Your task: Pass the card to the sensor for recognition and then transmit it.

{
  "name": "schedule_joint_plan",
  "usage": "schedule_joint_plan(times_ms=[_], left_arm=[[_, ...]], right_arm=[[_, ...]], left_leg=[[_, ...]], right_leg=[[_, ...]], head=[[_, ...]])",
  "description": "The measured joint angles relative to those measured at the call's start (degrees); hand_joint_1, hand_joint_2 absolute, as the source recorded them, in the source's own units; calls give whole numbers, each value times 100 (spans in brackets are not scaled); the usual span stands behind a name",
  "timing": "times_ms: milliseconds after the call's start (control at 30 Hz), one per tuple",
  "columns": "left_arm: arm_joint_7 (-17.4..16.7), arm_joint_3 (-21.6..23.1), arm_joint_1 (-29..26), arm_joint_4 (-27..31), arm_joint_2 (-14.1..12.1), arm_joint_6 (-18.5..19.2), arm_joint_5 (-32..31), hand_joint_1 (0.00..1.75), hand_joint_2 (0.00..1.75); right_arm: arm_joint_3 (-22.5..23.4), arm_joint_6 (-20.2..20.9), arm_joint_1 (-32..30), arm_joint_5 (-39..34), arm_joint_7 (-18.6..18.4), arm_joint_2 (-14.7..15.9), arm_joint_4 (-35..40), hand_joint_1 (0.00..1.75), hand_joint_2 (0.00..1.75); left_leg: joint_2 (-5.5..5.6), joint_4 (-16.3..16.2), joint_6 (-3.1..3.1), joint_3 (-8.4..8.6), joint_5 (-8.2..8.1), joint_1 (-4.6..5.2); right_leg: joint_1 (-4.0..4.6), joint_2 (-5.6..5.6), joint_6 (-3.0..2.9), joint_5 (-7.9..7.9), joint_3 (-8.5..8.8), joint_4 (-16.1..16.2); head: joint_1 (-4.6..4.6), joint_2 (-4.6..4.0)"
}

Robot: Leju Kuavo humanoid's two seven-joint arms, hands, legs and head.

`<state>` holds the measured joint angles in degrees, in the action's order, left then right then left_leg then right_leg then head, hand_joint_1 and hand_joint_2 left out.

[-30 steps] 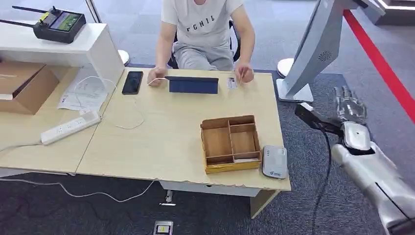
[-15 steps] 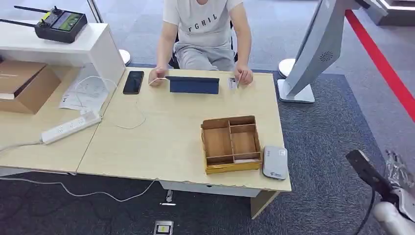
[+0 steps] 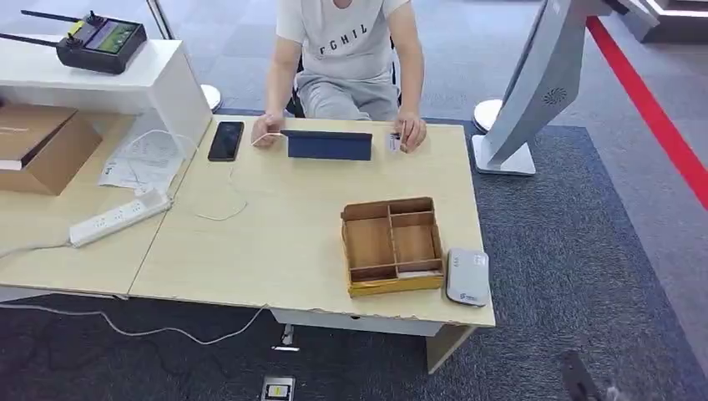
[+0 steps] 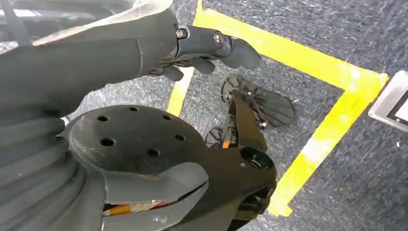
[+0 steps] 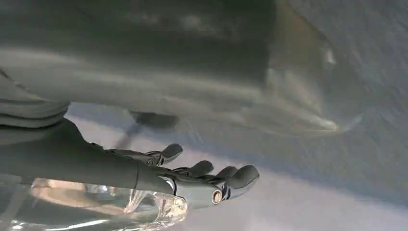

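- Left hand (image 4: 202,50) hangs low over the carpet, fingers curled loosely, grasping nothing.
- Right hand (image 5: 192,175) also holds nothing, its fingers apart and slightly bent; the blur suggests the arm is in motion.
- Sensor (image 3: 468,276), a small grey pad, lies at the bench (image 3: 284,242) near edge, just beside the wooden tray (image 3: 391,245), likely for easy reach.
- Card (image 3: 396,141), small and pale, lies at the far edge under the person's hand (image 3: 411,132), beside the dark tablet (image 3: 330,144). It could be waiting for pickup or already passed across.

right hand (image 5: 192,180) empty, fingers (image 5: 240,177) loosely extended and apart, background motion-blurred, can't make out surroundings
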<state>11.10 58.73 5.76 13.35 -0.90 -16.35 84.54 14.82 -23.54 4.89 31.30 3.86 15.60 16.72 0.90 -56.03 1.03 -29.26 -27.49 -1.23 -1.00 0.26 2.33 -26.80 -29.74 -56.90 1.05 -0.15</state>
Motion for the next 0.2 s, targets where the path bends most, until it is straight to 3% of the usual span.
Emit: schedule_joint_plan(times_ms=[200], left_arm=[[-135,0,6,4,0,-13,88,0,175]], right_arm=[[175,323,-51,297,-78,-614,-299,0,0]], left_leg=[[1,1,4,1,3,-1]], right_leg=[[1,0,-6,-3,2,-2]], head=[[0,0]])
